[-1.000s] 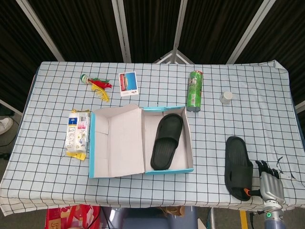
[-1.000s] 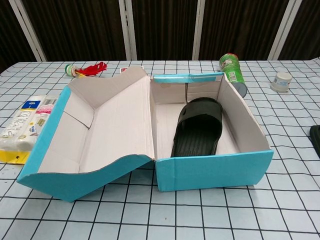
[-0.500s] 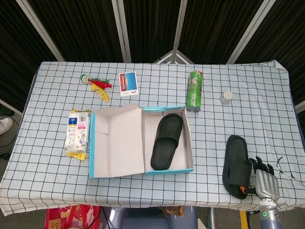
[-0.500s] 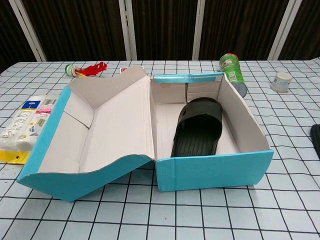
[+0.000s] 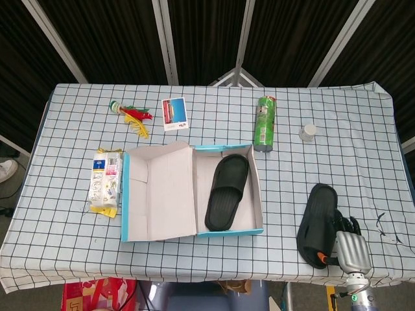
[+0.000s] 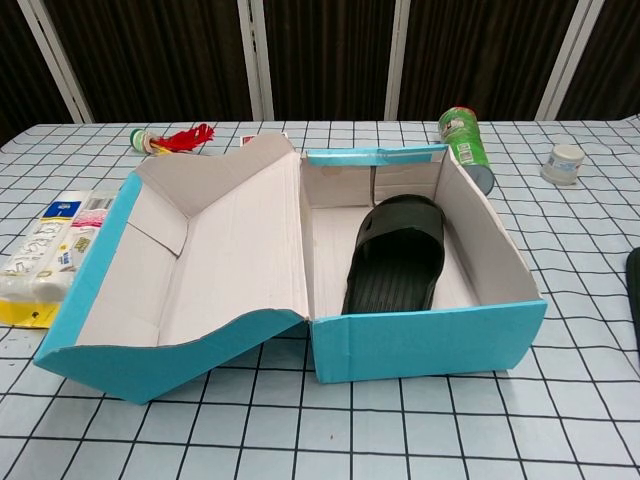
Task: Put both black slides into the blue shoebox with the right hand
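A table (image 5: pixel 58 233) is covered by a white black-checked cloth; dark panels divided by pale bars (image 5: pixel 165 42) are seen behind.

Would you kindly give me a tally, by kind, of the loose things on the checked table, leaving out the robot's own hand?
Black slides: 2, one in the box, one by the right hand
Blue shoebox: 1
Green can: 1
Small white jar: 1
Photo card: 1
Feathered shuttlecock: 1
Wipes packet: 1
Total: 8
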`<move>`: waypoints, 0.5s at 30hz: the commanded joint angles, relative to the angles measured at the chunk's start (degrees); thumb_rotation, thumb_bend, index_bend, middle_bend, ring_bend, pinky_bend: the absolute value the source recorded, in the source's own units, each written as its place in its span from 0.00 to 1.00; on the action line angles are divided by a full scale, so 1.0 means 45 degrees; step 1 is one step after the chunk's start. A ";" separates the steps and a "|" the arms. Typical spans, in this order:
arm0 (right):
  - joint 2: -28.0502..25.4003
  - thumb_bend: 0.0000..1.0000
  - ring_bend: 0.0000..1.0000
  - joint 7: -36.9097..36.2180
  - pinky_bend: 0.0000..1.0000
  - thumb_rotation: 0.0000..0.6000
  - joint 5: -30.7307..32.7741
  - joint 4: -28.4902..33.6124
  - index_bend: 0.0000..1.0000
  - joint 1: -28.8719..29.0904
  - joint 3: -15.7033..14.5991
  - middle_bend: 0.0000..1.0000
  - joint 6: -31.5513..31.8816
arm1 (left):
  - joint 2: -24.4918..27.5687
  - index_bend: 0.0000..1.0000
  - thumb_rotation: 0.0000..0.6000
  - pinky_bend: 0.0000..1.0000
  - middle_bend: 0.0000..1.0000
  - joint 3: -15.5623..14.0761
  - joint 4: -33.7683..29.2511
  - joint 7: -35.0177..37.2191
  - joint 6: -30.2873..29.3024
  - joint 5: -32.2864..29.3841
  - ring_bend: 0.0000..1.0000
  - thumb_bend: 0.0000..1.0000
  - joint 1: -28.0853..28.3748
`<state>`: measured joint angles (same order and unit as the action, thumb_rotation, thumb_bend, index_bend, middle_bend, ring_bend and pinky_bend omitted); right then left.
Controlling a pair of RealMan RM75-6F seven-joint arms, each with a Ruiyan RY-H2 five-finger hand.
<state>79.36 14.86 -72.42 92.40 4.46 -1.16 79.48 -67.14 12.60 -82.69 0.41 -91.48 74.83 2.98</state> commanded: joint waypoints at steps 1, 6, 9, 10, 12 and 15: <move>0.0085 0.10 0.14 0.0117 0.04 1.00 0.0032 -0.0084 0.19 -0.0031 0.0012 0.06 -0.0064 | 0.0003 0.16 1.00 0.00 0.04 0.0002 0.0002 0.0003 -0.0004 -0.0002 0.00 0.73 -0.0003; 0.0167 0.10 0.14 0.0317 0.04 1.00 0.0240 -0.0138 0.19 -0.0099 0.0152 0.06 -0.0073 | -0.0004 0.16 1.00 0.00 0.04 -0.0003 0.0002 -0.0015 0.0018 -0.0010 0.00 0.73 0.0004; 0.0312 0.10 0.14 0.1015 0.04 1.00 0.0553 -0.0121 0.19 -0.0210 0.0351 0.06 0.0247 | -0.0021 0.16 1.00 0.00 0.04 -0.0027 -0.0006 -0.0078 0.0044 0.0017 0.00 0.73 0.0026; 0.0404 0.10 0.14 0.1274 0.04 1.00 0.0727 -0.0067 0.19 -0.0265 0.0444 0.06 0.0390 | -0.0030 0.16 1.00 0.00 0.04 -0.0036 -0.0009 -0.0111 0.0057 0.0024 0.00 0.73 0.0037; 0.0485 0.10 0.14 0.1683 0.04 1.00 0.1029 0.0070 0.19 -0.0314 0.0563 0.07 0.0474 | -0.0042 0.16 1.00 0.00 0.04 -0.0042 -0.0015 -0.0155 0.0080 0.0014 0.00 0.73 0.0049; 0.0532 0.10 0.14 0.2103 0.04 1.00 0.1342 0.0167 0.19 -0.0352 0.0665 0.09 0.0517 | -0.0054 0.17 1.00 0.00 0.04 -0.0046 -0.0014 -0.0193 0.0119 -0.0011 0.00 0.73 0.0063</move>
<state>81.45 23.54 -67.11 92.77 3.11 1.40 81.45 -67.38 12.40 -82.75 -0.46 -90.94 74.78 3.27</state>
